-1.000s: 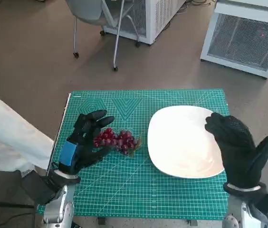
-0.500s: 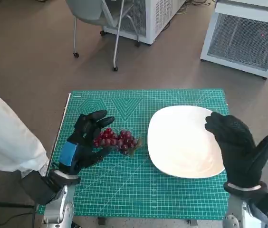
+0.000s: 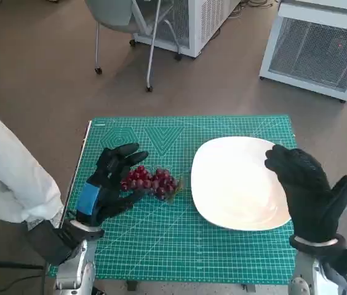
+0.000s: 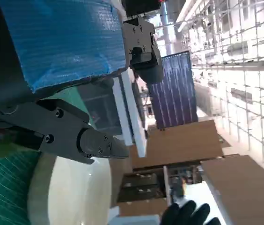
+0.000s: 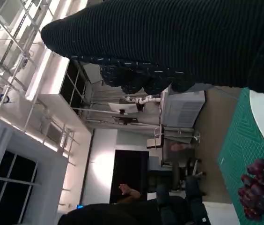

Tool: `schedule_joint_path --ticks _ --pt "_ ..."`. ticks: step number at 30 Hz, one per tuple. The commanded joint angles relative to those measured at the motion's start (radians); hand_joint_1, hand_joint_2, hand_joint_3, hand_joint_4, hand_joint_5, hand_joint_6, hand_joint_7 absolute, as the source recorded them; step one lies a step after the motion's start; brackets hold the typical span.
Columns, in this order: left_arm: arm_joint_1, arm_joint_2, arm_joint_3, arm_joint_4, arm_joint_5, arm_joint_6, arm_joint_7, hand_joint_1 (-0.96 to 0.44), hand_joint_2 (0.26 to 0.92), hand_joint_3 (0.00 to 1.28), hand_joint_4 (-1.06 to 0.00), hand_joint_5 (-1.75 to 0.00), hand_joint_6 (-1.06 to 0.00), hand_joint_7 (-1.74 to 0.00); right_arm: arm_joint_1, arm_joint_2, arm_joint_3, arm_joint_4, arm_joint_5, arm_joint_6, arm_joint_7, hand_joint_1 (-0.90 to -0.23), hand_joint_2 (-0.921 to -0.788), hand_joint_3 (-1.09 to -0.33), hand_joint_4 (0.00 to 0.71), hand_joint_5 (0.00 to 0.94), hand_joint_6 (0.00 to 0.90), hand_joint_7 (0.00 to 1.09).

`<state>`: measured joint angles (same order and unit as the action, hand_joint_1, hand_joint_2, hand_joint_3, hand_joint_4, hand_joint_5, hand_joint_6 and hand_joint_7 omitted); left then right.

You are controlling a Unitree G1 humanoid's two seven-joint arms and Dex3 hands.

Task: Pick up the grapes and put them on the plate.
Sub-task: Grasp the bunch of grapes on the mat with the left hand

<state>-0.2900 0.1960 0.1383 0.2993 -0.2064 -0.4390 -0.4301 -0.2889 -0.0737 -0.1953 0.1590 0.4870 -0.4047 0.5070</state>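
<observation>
You are looking at one bunch of dark red grapes [image 3: 149, 181] lying on the green gridded cutting mat [image 3: 161, 246] covering the table, just left of one white rounded plate [image 3: 235, 184]. Your left hand [image 3: 106, 184] is hovering above the bunch with spread fingers [image 3: 127, 150], gripping nothing. Your right hand [image 3: 309, 193] is hovering open over the plate's right rim, near the table's right edge.

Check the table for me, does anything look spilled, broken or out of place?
Nothing stands out. The grapes lie in one bunch on the mat, below the left hand. The plate sits flat and bare, with the right hand over its edge.
</observation>
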Motion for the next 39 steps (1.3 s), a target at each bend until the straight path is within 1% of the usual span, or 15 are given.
schedule_joint_path --ticks 1,3,5,8,11,15,18,21,29,39 --pt "0.009 0.084 -0.022 -0.045 0.151 -0.028 0.04 -0.28 0.921 0.07 -0.19 -0.36 -0.12 -0.61 0.012 -0.002 -0.003 0.011 0.0 0.008 0.006 -0.365 -0.921 -0.539 0.436 0.499 0.222 0.9" --pt "0.008 0.14 -0.036 -0.076 0.247 -0.017 0.057 -0.32 0.919 0.04 -0.18 -0.2 -0.12 -0.46 0.01 -0.003 -0.004 0.013 0.001 0.01 0.006 -0.366 -0.921 -0.539 0.436 0.499 0.222 0.9" --pt "0.007 0.189 -0.048 -0.114 0.323 0.008 0.063 -0.35 0.91 0.02 -0.14 -0.11 -0.12 -0.33 0.009 -0.003 -0.004 0.015 0.002 0.011 0.006 -0.367 -0.921 -0.538 0.437 0.498 0.222 0.9" --pt "0.006 0.239 -0.062 -0.171 0.403 0.061 0.064 -0.38 0.874 0.01 -0.06 -0.03 -0.11 -0.17 0.009 -0.003 -0.004 0.013 0.001 0.012 0.004 -0.369 -0.921 -0.536 0.438 0.498 0.224 0.9" --pt "0.011 0.27 -0.077 -0.236 0.458 0.137 0.058 -0.36 0.823 0.0 -0.02 -0.01 -0.1 -0.1 0.01 -0.003 -0.004 0.011 0.0 0.014 0.002 -0.37 -0.921 -0.535 0.439 0.496 0.226 0.9" --pt "0.02 0.29 -0.1 -0.331 0.527 0.269 0.05 -0.23 0.747 0.0 0.0 0.0 -0.12 -0.07 0.012 -0.003 -0.005 0.009 0.002 0.015 0.002 -0.371 -0.921 -0.534 0.44 0.494 0.228 0.89" --pt "0.02 0.296 -0.125 -0.386 0.581 0.351 0.052 -0.16 0.721 0.0 0.0 0.0 -0.15 -0.06 0.013 -0.004 -0.006 0.008 0.003 0.014 0.003 -0.371 -0.921 -0.533 0.441 0.493 0.23 0.89" --pt "0.016 0.301 -0.148 -0.414 0.625 0.398 0.056 -0.14 0.71 0.0 0.0 0.0 -0.18 -0.04 0.012 -0.003 -0.006 0.01 0.003 0.013 0.002 -0.371 -0.921 -0.533 0.442 0.491 0.232 0.89" --pt "-0.014 0.295 -0.23 -0.422 0.773 0.481 0.095 -0.18 0.711 0.0 0.0 0.0 -0.22 -0.03 0.008 -0.001 -0.009 0.02 0.003 0.007 0.004 -0.371 -0.921 -0.532 0.444 0.486 0.234 0.88" --pt "-0.076 0.263 -0.33 -0.334 0.92 0.553 0.161 -0.26 0.725 0.0 -0.05 -0.01 -0.27 -0.02 0.009 0.0 -0.011 0.019 0.002 0.008 0.001 -0.371 -0.921 -0.532 0.447 0.481 0.237 0.88"
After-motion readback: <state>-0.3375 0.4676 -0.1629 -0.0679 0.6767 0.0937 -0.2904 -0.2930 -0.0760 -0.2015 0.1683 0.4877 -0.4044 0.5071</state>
